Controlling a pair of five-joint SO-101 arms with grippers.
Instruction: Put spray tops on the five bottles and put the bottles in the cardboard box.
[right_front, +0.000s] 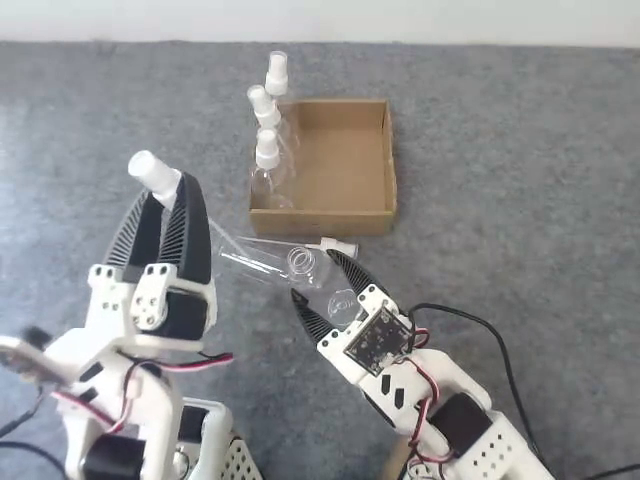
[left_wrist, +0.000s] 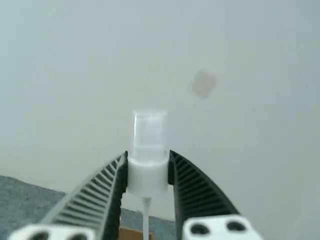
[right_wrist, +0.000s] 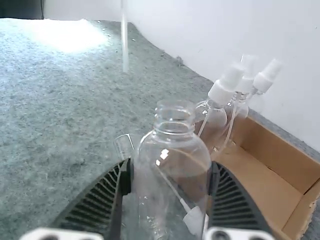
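Note:
My left gripper (right_front: 165, 190) is shut on a white spray top (right_front: 153, 170) (left_wrist: 148, 155), raised off the table with its thin dip tube (right_wrist: 124, 40) hanging down. My right gripper (right_front: 322, 285) (right_wrist: 170, 172) is shut on a clear open-necked bottle (right_front: 343, 305) (right_wrist: 172, 165), held upright near the box's front wall. A second uncapped bottle (right_front: 270, 262) lies on its side between the two arms. Beside it a loose spray top (right_front: 335, 245) lies on the carpet. Three bottles with spray tops (right_front: 268, 150) (right_wrist: 225, 95) stand along the left side of the cardboard box (right_front: 375, 165) (right_wrist: 280, 155).
Grey carpet (right_front: 520, 200) covers the table, with open room to the right of the box and at the far left. The right part of the box is unoccupied. A pale wall (left_wrist: 225, 60) runs behind the table.

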